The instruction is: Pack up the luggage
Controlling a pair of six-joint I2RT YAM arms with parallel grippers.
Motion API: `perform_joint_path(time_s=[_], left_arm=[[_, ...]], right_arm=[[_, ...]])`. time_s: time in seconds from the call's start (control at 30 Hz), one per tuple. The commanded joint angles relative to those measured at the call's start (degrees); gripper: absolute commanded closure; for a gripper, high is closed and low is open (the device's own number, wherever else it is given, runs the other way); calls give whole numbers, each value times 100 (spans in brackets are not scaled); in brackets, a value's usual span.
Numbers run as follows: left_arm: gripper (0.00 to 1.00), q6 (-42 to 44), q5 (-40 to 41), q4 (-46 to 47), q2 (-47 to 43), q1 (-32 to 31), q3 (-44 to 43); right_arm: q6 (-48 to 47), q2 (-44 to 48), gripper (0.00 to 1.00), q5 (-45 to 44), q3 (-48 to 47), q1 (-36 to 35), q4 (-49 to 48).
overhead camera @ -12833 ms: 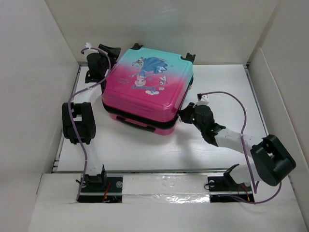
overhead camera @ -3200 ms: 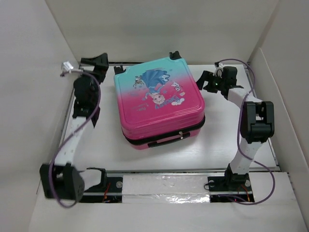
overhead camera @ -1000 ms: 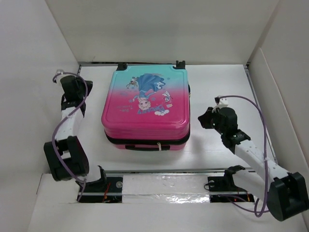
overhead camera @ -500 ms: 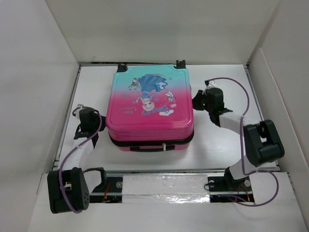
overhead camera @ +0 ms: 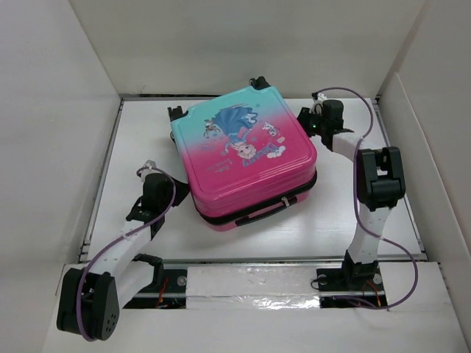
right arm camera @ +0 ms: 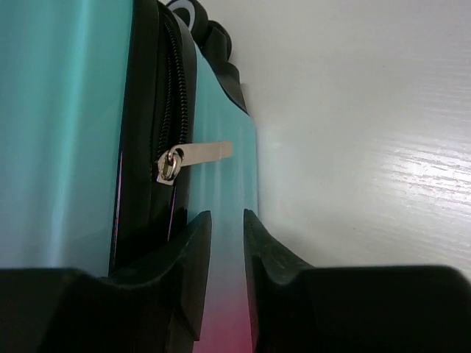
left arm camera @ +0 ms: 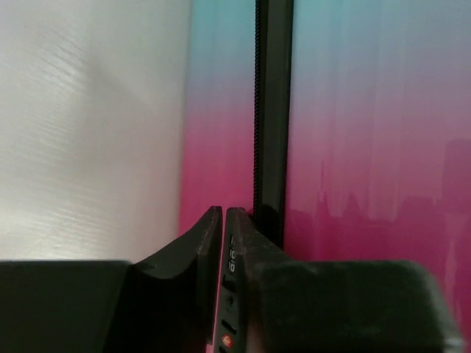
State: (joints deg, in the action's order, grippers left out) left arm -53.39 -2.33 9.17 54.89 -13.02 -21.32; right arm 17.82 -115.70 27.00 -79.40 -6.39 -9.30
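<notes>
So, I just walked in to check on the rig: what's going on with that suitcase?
Two arms are working at the closed luggage, which lies flat and askew on the table. The left gripper, shut and empty, points at the zipper seam on the case's left side. The right gripper is at the far right corner, jaws slightly apart, just short of the zipper pull, which it isn't holding.

Closed pink-teal luggage (overhead camera: 246,158), lying flat

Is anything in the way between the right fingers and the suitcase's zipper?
No, nothing I can see. The right gripper sits close beside the suitcase, and the silver zipper pull lies just ahead of its fingers.
</notes>
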Motion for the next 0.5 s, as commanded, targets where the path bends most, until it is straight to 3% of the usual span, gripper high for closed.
perform_joint_path(time_s=[0.0,0.03,0.07,0.1,0.13,0.17,0.2,0.27,0.37,0.47], left_arm=[[89,151,-348,394,-495,-140,-302],[80,231,-217,288,-628,-140,-389],[55,284,63,61,-742,-140,-564],[41,381,170,-37,-987,-140,-653],[21,416,415,-177,-1233,-140,-811],[20,451,461,-222,-1235,-140,-890],[11,487,487,-266,-1488,-140,-961],[5,531,758,-415,-1726,-140,-1171],[1,522,1259,-311,-2052,-79,-1391],[1,400,1244,-12,-1729,10,-1768]], right_arm=[[221,363,66,1185,-280,-12,-18],[291,486,64,1141,-113,59,-263],[370,739,55,1053,237,138,-404],[501,864,50,1018,379,286,-493],[538,1091,36,939,564,357,-563],[538,1198,29,912,565,436,-555],[512,1295,24,886,635,498,-529],[363,1462,12,824,557,718,-144],[195,1883,0,667,486,946,156],[327,2358,0,622,644,1078,148]])
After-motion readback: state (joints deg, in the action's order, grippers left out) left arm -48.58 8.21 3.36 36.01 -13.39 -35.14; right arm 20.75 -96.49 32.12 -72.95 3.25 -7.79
